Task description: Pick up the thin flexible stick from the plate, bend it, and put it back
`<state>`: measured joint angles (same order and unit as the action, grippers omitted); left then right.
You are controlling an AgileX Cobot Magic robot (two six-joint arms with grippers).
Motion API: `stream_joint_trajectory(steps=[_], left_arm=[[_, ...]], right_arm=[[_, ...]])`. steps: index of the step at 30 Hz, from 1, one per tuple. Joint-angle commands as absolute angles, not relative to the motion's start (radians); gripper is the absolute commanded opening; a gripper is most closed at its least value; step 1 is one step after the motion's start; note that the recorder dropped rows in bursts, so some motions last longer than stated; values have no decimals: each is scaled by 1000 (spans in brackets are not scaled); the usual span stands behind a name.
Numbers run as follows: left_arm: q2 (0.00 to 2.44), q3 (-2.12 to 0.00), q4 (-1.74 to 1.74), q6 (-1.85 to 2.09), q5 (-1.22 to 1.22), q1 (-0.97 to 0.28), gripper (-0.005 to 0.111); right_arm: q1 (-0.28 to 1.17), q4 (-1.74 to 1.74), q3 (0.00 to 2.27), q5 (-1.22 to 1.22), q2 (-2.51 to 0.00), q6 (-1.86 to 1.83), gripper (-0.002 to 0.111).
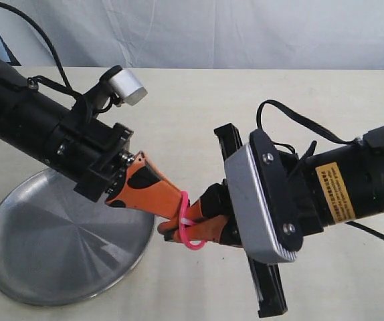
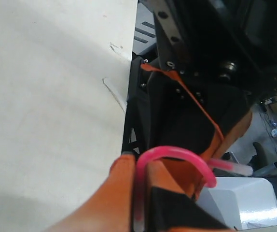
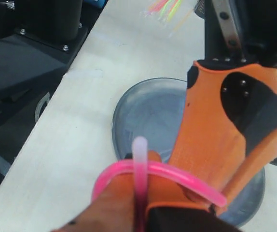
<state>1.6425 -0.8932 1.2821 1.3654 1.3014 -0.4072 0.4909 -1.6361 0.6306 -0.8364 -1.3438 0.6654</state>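
The thin pink stick [image 1: 188, 226] is bent into a tight loop in the air, just right of the steel plate [image 1: 51, 241]. My left gripper [image 1: 179, 204] is shut on one end of it. In the left wrist view the stick [image 2: 177, 153] runs up between the orange fingers [image 2: 121, 193] and arcs over and down to the right, with a pale tip sticking out behind the arc. My right gripper [image 1: 168, 229] is shut on the other end, and its fingertips nearly touch the left ones. In the right wrist view the stick [image 3: 129, 169] stands between my fingers with its whitish tip up, above the plate [image 3: 143, 111].
The plate lies at the table's front left, under the left arm [image 1: 38, 127]. Several coloured sticks [image 3: 170, 7] lie far off on the table. The table edge [image 3: 47, 121] drops off beside dark equipment. The right arm's body [image 1: 352, 187] fills the right side.
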Motion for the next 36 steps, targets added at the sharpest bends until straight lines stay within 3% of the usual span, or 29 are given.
stream_joint_trajectory(steps=[1, 7, 11, 25, 36], left_arm=[[1655, -898, 1386, 1349, 1221, -412, 0], [1653, -899, 1412, 1365, 1221, -412, 0], [1652, -924, 1398, 1451, 1221, -412, 0], [1652, -933, 1405, 1643, 1108, -412, 0], [1652, -933, 1405, 1663, 866, -412, 0]], right_arm=[[503, -1505, 648, -979, -1337, 643, 0], [501, -1432, 648, -979, -1337, 670, 0], [501, -1314, 648, -920, -1337, 979, 0], [501, -1283, 648, -766, -1337, 1496, 0], [501, -1345, 648, -643, -1337, 1935, 0]])
